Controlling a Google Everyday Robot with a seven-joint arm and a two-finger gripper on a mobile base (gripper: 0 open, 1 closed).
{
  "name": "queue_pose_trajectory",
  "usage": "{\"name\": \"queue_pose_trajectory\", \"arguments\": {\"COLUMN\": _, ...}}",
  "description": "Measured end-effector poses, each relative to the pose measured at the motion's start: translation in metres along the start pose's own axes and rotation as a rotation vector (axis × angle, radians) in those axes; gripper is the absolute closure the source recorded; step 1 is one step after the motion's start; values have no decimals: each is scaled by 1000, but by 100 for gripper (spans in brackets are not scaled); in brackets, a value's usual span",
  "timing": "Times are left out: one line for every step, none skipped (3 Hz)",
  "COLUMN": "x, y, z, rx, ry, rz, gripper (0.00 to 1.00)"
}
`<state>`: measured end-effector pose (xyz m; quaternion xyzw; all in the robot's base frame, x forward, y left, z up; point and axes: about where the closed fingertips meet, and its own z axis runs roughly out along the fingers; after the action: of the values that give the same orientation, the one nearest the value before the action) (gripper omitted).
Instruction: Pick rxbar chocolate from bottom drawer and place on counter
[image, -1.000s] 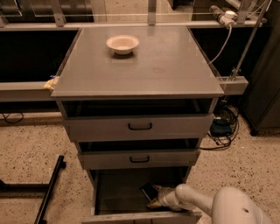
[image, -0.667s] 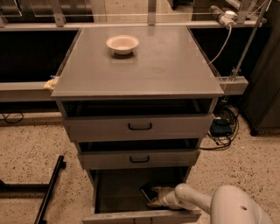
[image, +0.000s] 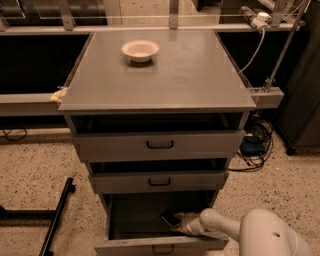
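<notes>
The bottom drawer (image: 130, 246) of the grey cabinet stands pulled open at the bottom of the camera view. My gripper (image: 179, 222) reaches down into it from the right, on a white arm. The rxbar chocolate (image: 169, 217), a small flat black bar, lies on the drawer floor right at the gripper's tip, partly covered by it. The counter (image: 190, 75) is the wide grey cabinet top above the drawers.
A white bowl (image: 140, 50) sits at the back left of the counter. The two upper drawers (image: 160, 145) are slightly open. Grey side rails run left and right of the cabinet. A black bar (image: 56, 215) lies on the speckled floor at left; cables lie at right.
</notes>
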<state>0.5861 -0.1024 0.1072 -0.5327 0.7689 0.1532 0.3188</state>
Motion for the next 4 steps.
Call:
{"name": "queue_pose_trajectory", "arguments": {"x": 4, "y": 1, "z": -3, "rx": -6, "ry": 25, "rz": 10, "gripper": 100}}
{"name": "queue_pose_trajectory", "arguments": {"x": 9, "y": 4, "z": -11, "rx": -21, "ry": 46, "rz": 0, "gripper": 100}}
{"name": "queue_pose_trajectory", "arguments": {"x": 7, "y": 6, "z": -26, "rx": -50, "ry": 40, "rz": -34, "gripper": 100}}
{"name": "queue_pose_trajectory", "arguments": {"x": -4, "y": 5, "z": -45, "rx": -93, "ry": 10, "rz": -102, "gripper": 100}}
